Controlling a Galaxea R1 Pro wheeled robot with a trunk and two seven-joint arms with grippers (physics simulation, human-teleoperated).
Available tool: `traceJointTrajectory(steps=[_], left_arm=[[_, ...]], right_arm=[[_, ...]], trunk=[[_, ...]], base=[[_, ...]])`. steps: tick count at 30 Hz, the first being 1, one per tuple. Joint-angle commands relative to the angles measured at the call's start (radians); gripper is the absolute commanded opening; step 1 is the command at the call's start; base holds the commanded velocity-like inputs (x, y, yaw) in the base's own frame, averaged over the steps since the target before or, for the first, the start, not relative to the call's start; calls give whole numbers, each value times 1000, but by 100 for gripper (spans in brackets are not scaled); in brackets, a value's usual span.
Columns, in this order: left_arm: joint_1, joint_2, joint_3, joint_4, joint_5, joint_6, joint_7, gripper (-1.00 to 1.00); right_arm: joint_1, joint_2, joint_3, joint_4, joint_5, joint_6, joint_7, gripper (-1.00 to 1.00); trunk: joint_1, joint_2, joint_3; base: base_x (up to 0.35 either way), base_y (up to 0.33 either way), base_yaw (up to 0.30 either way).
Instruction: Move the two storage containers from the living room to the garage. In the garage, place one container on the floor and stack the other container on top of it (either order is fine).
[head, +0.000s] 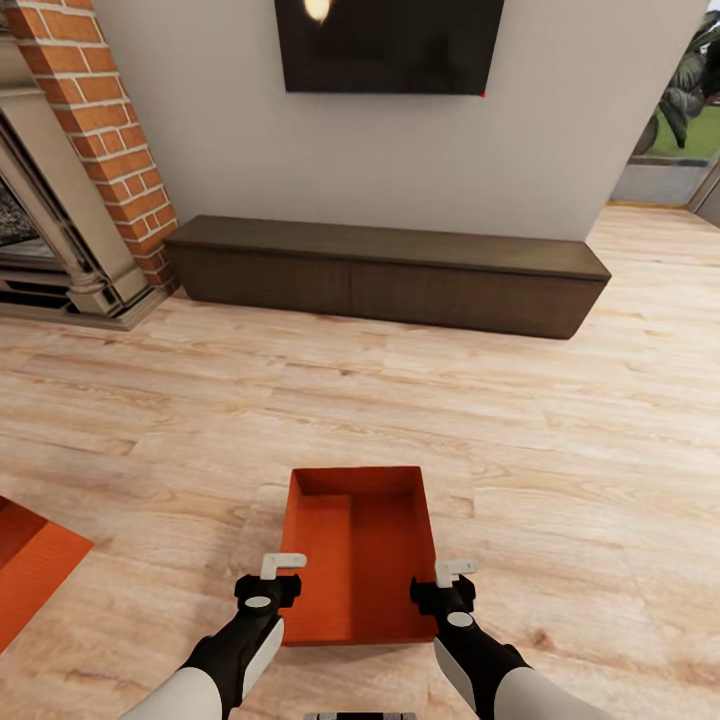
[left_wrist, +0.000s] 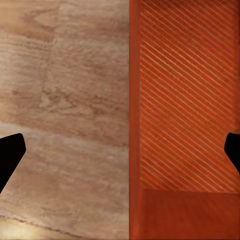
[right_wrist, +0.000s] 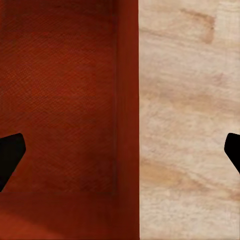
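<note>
1. We see the left gripper (head: 283, 566) and right gripper (head: 456, 571), fingers spread wide, straddling opposite side walls of one storage container (head: 355, 545).
2. It sits on the light wood-plank floor (head: 560, 440).
3. What is probably the second container (head: 30, 560) lies at the left edge.
4. Beyond stand a dark low cabinet (head: 390, 272), brick fireplace (head: 90, 160) and wall TV (head: 390, 45).

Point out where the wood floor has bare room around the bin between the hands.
Bare planks run from the centre storage container up to the long dark cabinet, and right toward the glass door. Left is narrower: a second container sits at the frame edge. Crowded at the centre bin's long walls, where the left hand and right hand straddle them, open.
</note>
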Motion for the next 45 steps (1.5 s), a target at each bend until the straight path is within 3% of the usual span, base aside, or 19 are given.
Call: traceJointTrajectory(steps=[1, 19, 45], left_arm=[[0, 1, -8, -2, 7, 6, 8, 100], [0, 2, -7, -2, 8, 6, 8, 100], [0, 2, -5, -2, 8, 6, 9, 100]], right_arm=[[-1, 0, 8, 1, -10, -4, -5, 100], [-1, -1, 10, 3, -10, -4, -3, 100], [-1, -9, 13, 6, 0, 2, -5, 100]], trunk=[[4, -8, -4], [73, -134, -60], [73, -134, -60]], base=[[0, 0, 0], [0, 0, 0], [0, 0, 0]])
